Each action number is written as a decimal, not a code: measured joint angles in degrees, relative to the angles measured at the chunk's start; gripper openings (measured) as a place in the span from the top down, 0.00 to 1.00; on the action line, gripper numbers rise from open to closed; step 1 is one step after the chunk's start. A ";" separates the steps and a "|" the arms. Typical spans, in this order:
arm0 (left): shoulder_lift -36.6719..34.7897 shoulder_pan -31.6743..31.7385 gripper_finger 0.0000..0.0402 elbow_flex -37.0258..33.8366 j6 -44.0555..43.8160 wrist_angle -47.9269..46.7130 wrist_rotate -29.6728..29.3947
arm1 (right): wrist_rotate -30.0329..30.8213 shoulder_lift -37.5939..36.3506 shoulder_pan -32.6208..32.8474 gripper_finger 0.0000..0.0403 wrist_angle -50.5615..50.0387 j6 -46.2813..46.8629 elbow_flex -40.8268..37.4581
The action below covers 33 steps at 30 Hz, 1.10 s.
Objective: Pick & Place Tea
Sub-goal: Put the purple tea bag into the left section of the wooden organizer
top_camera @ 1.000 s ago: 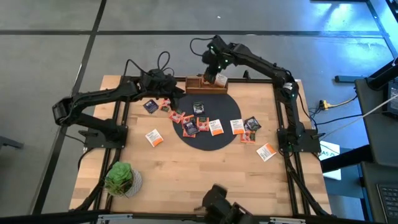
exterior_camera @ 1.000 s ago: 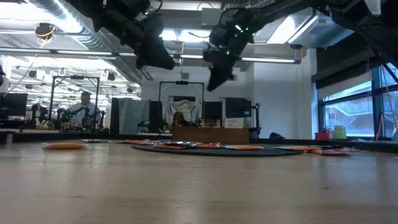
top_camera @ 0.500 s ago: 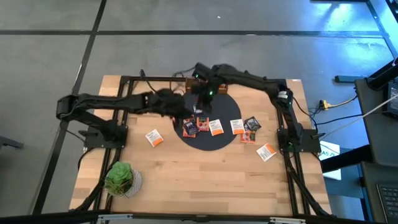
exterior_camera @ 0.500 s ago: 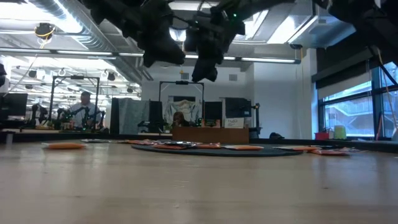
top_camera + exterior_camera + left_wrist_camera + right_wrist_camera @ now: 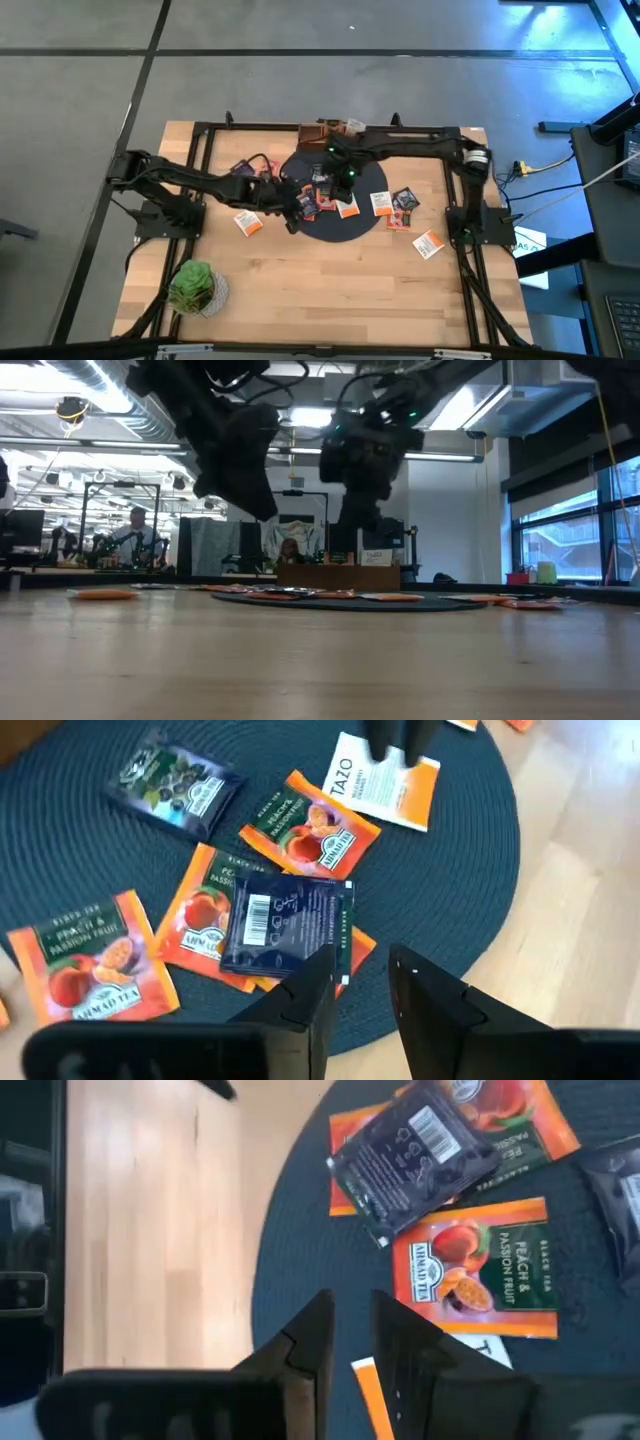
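- My left tool (image 5: pixel 296 212) hangs over the left edge of the round dark mat (image 5: pixel 365 222) on the wooden surface (image 5: pixel 330 290); in my left wrist view its two fingers (image 5: pixel 310 1005) stand a narrow gap apart with nothing between them.
- Just ahead of those fingers lies a dark blue tea packet (image 5: pixel 285 923), barcode side up, resting on top of orange peach packets (image 5: pixel 205 925). The tool is above it, not touching it.
- Farther on the mat in that view are another orange peach packet (image 5: pixel 308 825), a dark packet (image 5: pixel 172 785) and a white and orange Tazo packet (image 5: pixel 385 782).
- My right tool (image 5: pixel 343 182) reaches in from the far side and hovers over the middle of the mat. Its fingers (image 5: pixel 305 1345) are likewise slightly apart and hold nothing.
- Beyond the right fingers, an orange peach and passion fruit packet (image 5: pixel 480 1270) lies flat on the mat, with a dark barcode packet (image 5: pixel 410 1155) overlapping more orange ones just past it.
- More tea packets lie off the mat: one white and orange (image 5: pixel 248 222) to the left of it, and one (image 5: pixel 428 243) to the right near the right arm's base.
- A wooden holder (image 5: pixel 335 128) sits at the far edge of the surface, and a green plant (image 5: pixel 192 285) stands at the near left corner.
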 joint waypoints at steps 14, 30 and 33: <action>3.94 11.97 0.77 0.09 0.07 1.94 12.10 | 19.89 -29.12 8.33 0.82 39.99 0.73 -30.91; 16.92 15.71 0.77 0.19 0.28 8.39 22.86 | 30.18 -18.00 14.54 0.82 53.83 -8.45 -38.54; 17.38 15.72 0.77 0.24 -0.45 9.06 24.95 | 33.10 -14.82 14.54 0.82 54.63 -11.58 -37.79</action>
